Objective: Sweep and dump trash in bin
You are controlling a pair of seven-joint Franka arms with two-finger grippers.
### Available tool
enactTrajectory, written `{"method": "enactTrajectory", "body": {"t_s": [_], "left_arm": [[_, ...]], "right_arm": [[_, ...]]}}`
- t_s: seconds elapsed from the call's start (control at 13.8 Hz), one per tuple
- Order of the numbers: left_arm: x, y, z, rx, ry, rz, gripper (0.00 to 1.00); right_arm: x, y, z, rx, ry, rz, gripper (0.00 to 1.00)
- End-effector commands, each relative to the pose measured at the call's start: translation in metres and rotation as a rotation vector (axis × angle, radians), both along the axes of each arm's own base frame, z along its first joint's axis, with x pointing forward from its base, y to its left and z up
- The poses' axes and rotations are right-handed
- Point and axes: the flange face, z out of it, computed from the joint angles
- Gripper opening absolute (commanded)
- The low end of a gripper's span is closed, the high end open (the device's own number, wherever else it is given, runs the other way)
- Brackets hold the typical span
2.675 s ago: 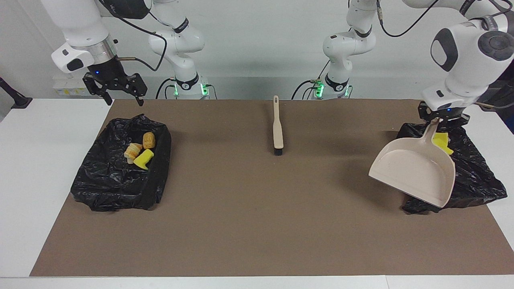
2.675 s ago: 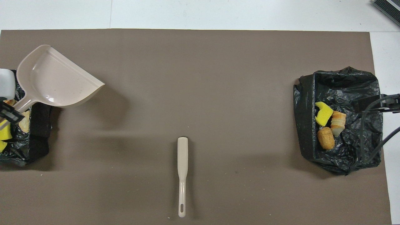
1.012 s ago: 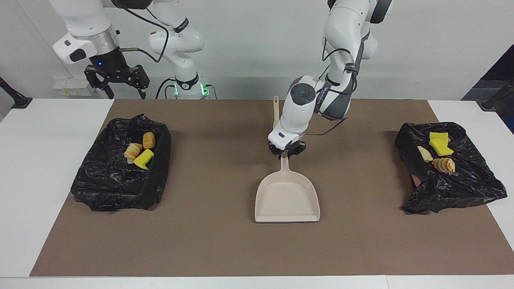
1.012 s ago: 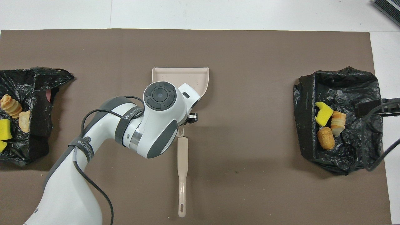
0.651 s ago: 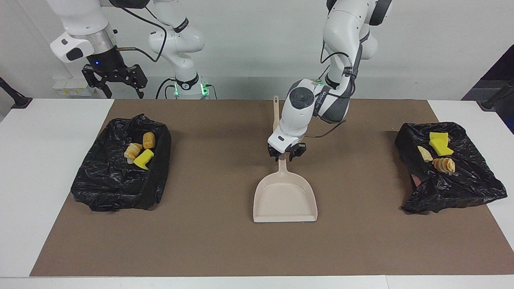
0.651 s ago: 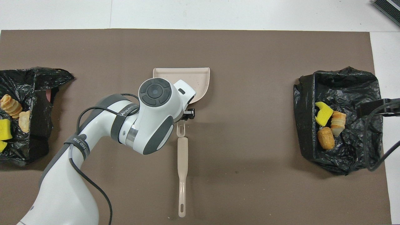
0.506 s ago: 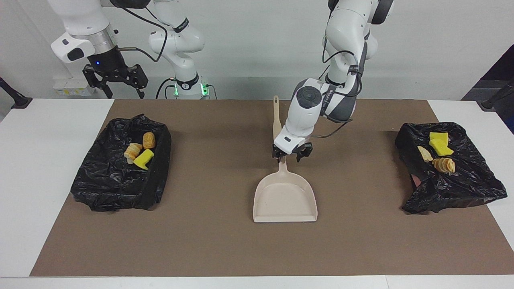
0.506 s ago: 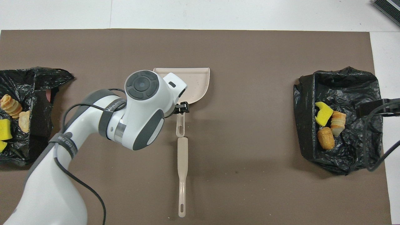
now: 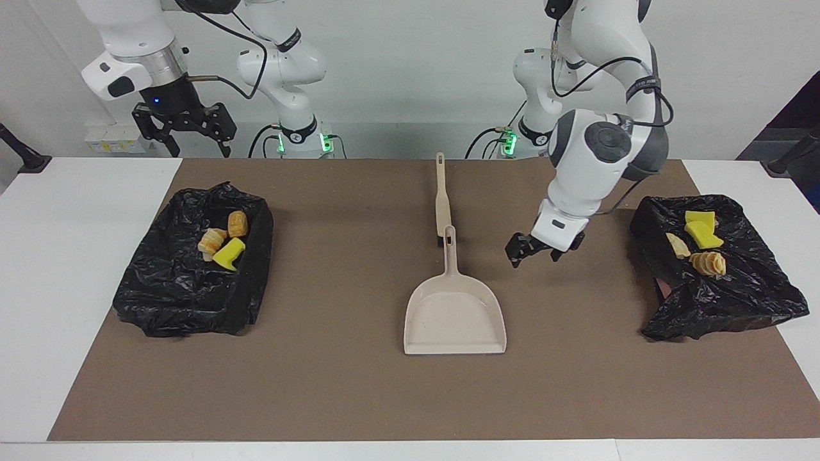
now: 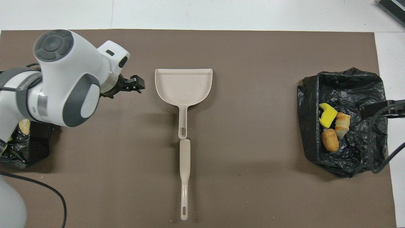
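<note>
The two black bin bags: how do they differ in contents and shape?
The bag at the right arm's end holds three pieces: two bread-like lumps and one yellow sponge chunk. The bag at the left arm's end holds four: two yellow sponge chunks and two bread-like lumps. The first keeps boxy, upright walls; the second looks slumped. Both are crumpled black plastic on the brown mat.

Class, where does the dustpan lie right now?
The dustpan lies flat mid-mat, held by neither gripper, its handle tip meeting the brush, which lies nearer the robots.

Dustpan (image 9: 454, 314) between two bins (image 9: 192, 272).
</note>
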Motion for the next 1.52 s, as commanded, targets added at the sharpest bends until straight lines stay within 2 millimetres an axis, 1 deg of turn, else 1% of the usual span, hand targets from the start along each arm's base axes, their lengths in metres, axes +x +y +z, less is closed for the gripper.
{"method": "enactTrajectory", "body": {"t_s": [0.0, 0.14, 0.22, 0.29, 0.43, 0.51, 0.58, 0.65, 0.8, 0.87, 1.01, 1.23, 1.3, 1.45], "left_arm": [[0.007, 0.056, 0.020, -0.016, 0.005, -0.015, 1.00], [0.006, 0.098, 0.045, -0.018, -0.026, -0.009, 1.00], [0.004, 0.121, 0.055, -0.014, -0.030, -0.036, 1.00], [-0.001, 0.138, 0.066, -0.012, -0.036, -0.061, 1.00], [-0.015, 0.155, 0.086, -0.006, -0.042, -0.046, 1.00], [-0.019, 0.159, 0.092, -0.002, -0.036, -0.048, 1.00], [-0.027, 0.158, 0.100, 0.011, -0.025, -0.081, 1.00], [-0.030, 0.156, 0.103, 0.012, -0.024, -0.126, 1.00], [-0.036, 0.151, 0.108, 0.047, -0.007, -0.153, 1.00], [-0.037, 0.149, 0.110, 0.046, -0.009, -0.151, 1.00], [-0.036, 0.162, 0.120, 0.040, -0.020, -0.122, 1.00], [-0.038, 0.171, 0.127, 0.044, -0.026, -0.117, 1.00], [-0.037, 0.173, 0.128, 0.042, -0.034, -0.111, 1.00], [-0.036, 0.168, 0.130, 0.041, -0.037, -0.108, 1.00]], "right_arm": [[-0.006, -0.003, 0.001, 0.007, 0.007, 0.026, 1.00], [-0.006, -0.003, 0.000, 0.007, 0.008, 0.024, 1.00], [-0.006, -0.003, 0.000, 0.007, 0.008, 0.026, 1.00], [-0.006, -0.003, 0.000, 0.007, 0.008, 0.026, 1.00], [-0.006, -0.003, 0.000, 0.007, 0.008, 0.026, 1.00], [-0.006, -0.003, 0.000, 0.007, 0.008, 0.027, 1.00], [-0.006, -0.004, 0.000, 0.008, 0.008, 0.026, 1.00], [-0.007, -0.004, 0.000, 0.007, 0.010, 0.026, 1.00], [-0.007, -0.004, 0.000, 0.009, 0.010, 0.026, 1.00], [-0.007, -0.005, -0.002, 0.007, 0.013, 0.024, 1.00], [-0.007, -0.005, -0.002, 0.009, 0.014, 0.023, 1.00], [-0.007, -0.005, -0.002, 0.009, 0.014, 0.023, 1.00], [-0.007, -0.005, -0.002, 0.008, 0.014, 0.023, 1.00], [-0.007, -0.005, -0.002, 0.009, 0.014, 0.023, 1.00]]}}
